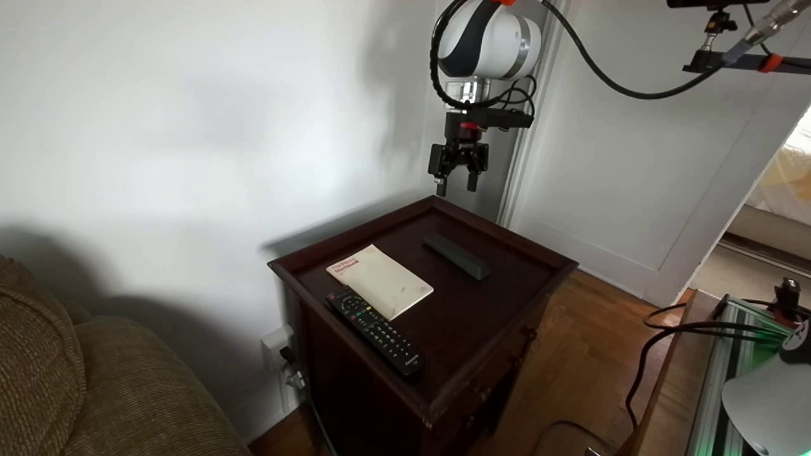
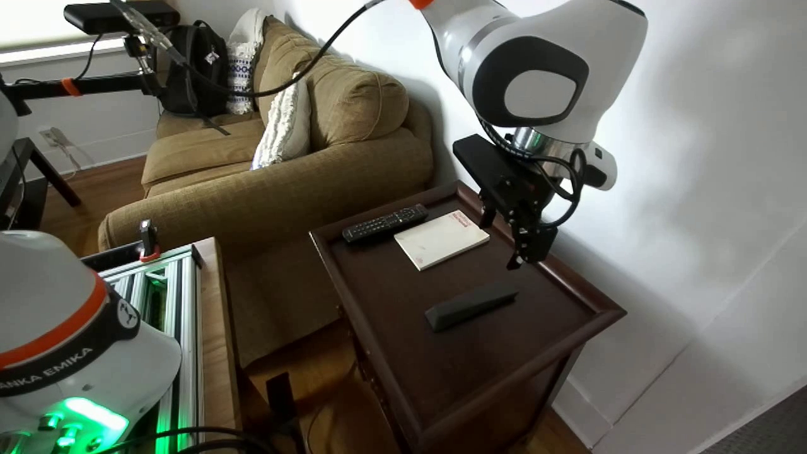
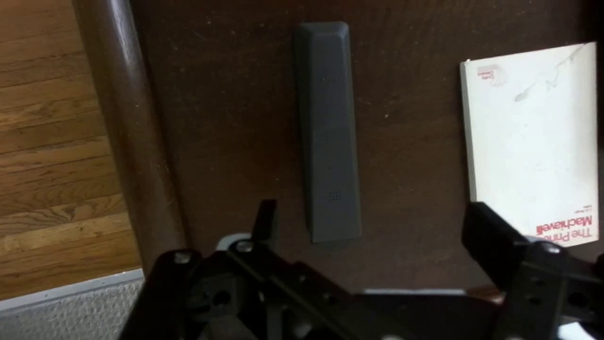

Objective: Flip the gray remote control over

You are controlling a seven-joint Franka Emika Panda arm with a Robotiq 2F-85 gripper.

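The gray remote control [image 1: 455, 255] lies flat on the dark wooden nightstand [image 1: 469, 323]. In an exterior view it shows as a slim dark bar [image 2: 473, 306] near the nightstand's middle. In the wrist view its smooth plain face [image 3: 331, 137] is up, with a small patch of dots near the lower end. My gripper [image 1: 457, 185] is open and empty, pointing down above the nightstand's back edge. In the wrist view the open fingers [image 3: 372, 212] are wide apart, with the remote's lower end between them in the picture; they do not touch it.
A cream book [image 1: 380, 282] lies beside the gray remote. A longer black remote with pale buttons [image 1: 374, 329] lies beyond the book, along the nightstand's edge. The nightstand has a raised rim [image 3: 132, 123]. A white wall [image 2: 687, 189] and a brown sofa [image 2: 271, 183] stand close by.
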